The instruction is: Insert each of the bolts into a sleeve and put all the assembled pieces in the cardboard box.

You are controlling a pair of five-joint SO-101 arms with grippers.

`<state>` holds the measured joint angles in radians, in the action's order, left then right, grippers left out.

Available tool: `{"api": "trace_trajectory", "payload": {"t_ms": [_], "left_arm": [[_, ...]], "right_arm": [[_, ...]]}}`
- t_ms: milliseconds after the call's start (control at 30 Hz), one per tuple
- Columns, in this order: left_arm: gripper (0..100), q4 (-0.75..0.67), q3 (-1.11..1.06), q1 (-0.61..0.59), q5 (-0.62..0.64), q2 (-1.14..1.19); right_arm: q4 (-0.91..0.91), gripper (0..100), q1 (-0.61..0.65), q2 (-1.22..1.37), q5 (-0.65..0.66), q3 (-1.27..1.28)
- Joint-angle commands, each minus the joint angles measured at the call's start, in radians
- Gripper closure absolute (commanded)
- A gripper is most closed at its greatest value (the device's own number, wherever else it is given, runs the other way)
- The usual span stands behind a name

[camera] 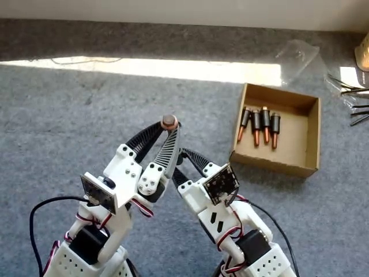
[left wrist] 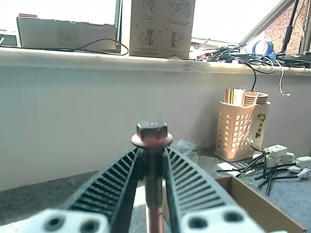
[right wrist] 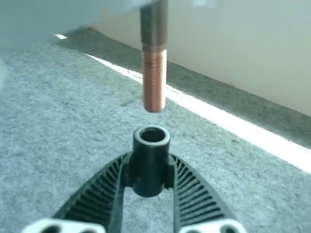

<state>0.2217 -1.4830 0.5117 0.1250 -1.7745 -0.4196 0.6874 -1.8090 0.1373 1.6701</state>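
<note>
Counting four assemblies (camera: 256, 126), one bolt (left wrist: 153, 145), sleeve (right wrist: 151, 162)

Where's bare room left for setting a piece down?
The cardboard box floor right of the four assembled pieces is bare; so is the carpet left of the left claw. Crowded: black cables past the box's right wall.

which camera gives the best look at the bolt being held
The left wrist view: the bolt stands upright in the left hand, head and shank visible. The right wrist view shows its threaded end above the sleeve; the high view, its head from above.
</note>
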Motion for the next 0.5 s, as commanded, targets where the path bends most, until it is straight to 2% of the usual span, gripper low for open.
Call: {"api": "trace_trajectory", "payload": {"t_ms": [0,467], "left_arm": [[99,0.0,0.001,0.021,0.011,-0.01],[99,0.023,-0.012,0.021,0.011,-0.012]], "right_arm": [[0.038,99.5,-0.01,-0.004,0.023,0.134],[0.038,99.5,-0.012,-0.004,0.023,0.133]]}}
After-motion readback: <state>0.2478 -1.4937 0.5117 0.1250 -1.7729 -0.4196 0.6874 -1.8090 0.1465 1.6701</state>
